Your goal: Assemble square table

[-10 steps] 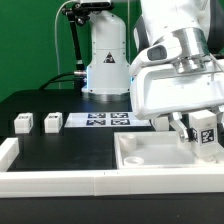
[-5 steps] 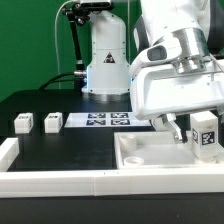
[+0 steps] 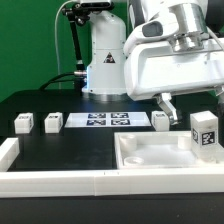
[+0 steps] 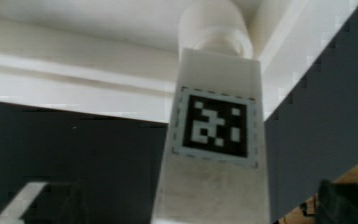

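green cloth behind, black counter (image 3: 60,145) below, and on it the square table's slab (image 3: 150,160) lies rim up toward the exterior view's right. one leg (image 3: 205,133) stands upright in a corner of the slab on that side. the gripper (image 3: 192,104) hangs just above it, jaws apart, holding nothing.

i judge the step in hand is to clear this leg and fetch the next. i would rise straight so neither finger clips it, then take the nearest loose leg (image 3: 160,120), just beside the marker board (image 3: 100,120), square across its flat faces. a second loose leg (image 3: 52,122) and a third loose leg (image 3: 22,123) sit toward the exterior view's left.

the exterior view gives me layout and clearance. only the wrist view shows the leg between the fingers (image 4: 345,185) with a gap on each side, and its tag (image 4: 217,125) face on. neither view tells me whether the leg is fully seated.
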{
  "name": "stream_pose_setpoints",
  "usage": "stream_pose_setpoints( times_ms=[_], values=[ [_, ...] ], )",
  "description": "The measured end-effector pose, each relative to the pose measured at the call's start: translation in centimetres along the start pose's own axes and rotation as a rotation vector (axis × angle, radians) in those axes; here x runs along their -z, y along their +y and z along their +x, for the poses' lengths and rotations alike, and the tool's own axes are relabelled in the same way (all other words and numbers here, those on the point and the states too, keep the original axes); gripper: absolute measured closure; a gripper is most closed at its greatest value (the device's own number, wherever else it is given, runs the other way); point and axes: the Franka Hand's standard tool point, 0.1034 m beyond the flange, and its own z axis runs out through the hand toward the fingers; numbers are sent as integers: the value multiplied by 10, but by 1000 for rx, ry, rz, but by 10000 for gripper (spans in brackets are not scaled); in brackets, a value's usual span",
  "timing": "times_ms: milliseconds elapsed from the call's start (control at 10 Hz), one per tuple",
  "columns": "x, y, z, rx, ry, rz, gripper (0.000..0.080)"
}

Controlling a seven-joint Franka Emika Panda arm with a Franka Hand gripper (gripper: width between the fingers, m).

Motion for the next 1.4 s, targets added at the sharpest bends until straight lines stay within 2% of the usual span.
stream_pose_setpoints(
  times_ms=[100,200,300,500,600,800,900,1300,1400],
  values=[
    [-1,0,-1,0,-6,2,151],
    [-3,-2,-5,-4,-74,21,151],
    [-4,-2,-2,-14,-175,51,151],
    [-6,1,10,-24,-282,83,151],
    [-5,0,4,-24,-380,111,151],
    [-4,-2,1,-26,-524,149,151],
    [-4,-4,2,-24,-549,159,151],
    [-5,-3,2,-24,-541,157,151],
    [-5,-3,2,-24,-541,157,303]
  ],
)
